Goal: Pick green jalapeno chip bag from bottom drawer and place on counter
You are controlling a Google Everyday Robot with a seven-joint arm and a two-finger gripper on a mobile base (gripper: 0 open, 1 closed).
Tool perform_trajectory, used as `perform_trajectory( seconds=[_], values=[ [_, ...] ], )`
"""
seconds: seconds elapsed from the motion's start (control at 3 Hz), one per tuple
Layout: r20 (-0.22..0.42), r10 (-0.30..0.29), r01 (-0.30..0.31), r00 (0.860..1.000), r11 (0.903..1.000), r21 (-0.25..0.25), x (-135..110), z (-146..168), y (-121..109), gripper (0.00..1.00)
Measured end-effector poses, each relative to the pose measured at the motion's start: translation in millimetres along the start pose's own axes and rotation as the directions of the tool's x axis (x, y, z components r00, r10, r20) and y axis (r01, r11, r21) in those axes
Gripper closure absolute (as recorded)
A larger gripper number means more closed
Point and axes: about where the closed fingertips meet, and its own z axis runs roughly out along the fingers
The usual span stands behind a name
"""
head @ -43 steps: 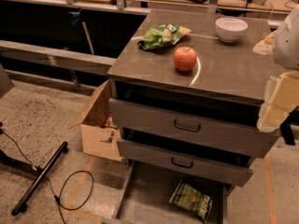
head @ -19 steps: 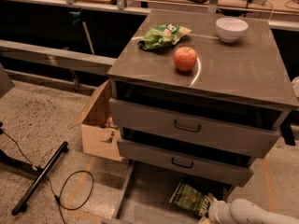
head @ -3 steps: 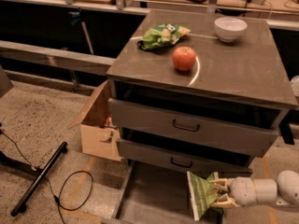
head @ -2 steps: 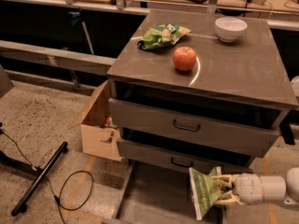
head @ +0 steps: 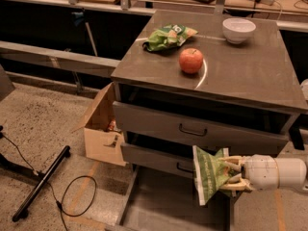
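My gripper (head: 230,174) is at the lower right, in front of the cabinet, shut on the green jalapeno chip bag (head: 208,173). The bag hangs upright in the fingers (head: 233,163), lifted above the open bottom drawer (head: 166,206), level with the middle drawer's front. The drawer's grey floor shows bare below it. The counter (head: 245,66) is the flat grey top of the cabinet with a thin white arc, well above the gripper.
On the counter lie a lime-green bag (head: 168,35), a red apple (head: 191,60) and a white bowl (head: 238,30). Two higher drawers with black loop handles (head: 192,130) stick out. A cardboard box (head: 103,126) stands at the cabinet's left. A black stand leg and cable (head: 43,183) lie on the floor.
The gripper went down into the bottom drawer, took hold of the chip bag and has raised it out of the drawer, moving up over the last second.
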Motion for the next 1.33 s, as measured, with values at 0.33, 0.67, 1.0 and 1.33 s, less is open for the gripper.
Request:
perform_trajectory(
  seconds=[0.33,0.67,1.0,1.33],
  values=[
    [0.0,0.0,0.0,1.0,1.0,0.0,0.0,0.1,0.0,1.0],
    [0.034,-0.04,0.038,0.999,0.9982,0.047,-22.3,-12.5,-15.0,1.0],
    [0.054,-0.085,0.08,0.995,0.9923,0.094,-55.7,-30.2,-36.8,1.0],
    [0.113,-0.114,0.102,0.987,0.9892,0.105,-92.8,-44.5,-60.8,1.0]
  ],
)
